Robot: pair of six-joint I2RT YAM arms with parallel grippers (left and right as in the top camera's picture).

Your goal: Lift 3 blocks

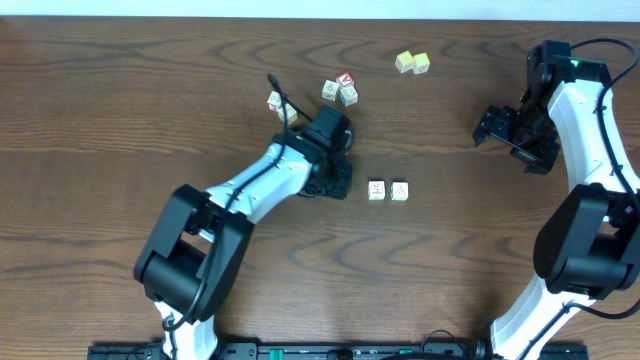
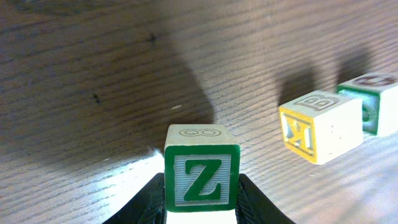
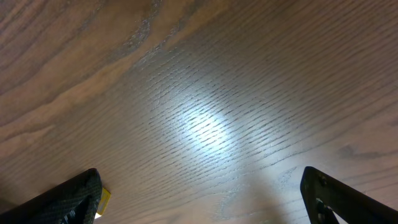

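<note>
Robot lab test bench: two white arms (image 1: 255, 185) on dark wood-grain table (image 1: 90, 110).

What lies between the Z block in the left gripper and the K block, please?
Only bare table between Z block and K block, as the left wrist view shows.

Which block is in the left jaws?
The green Z block, clamped between the jaws of the left gripper. The yellow K block and the other green block sit free to its right.
</note>
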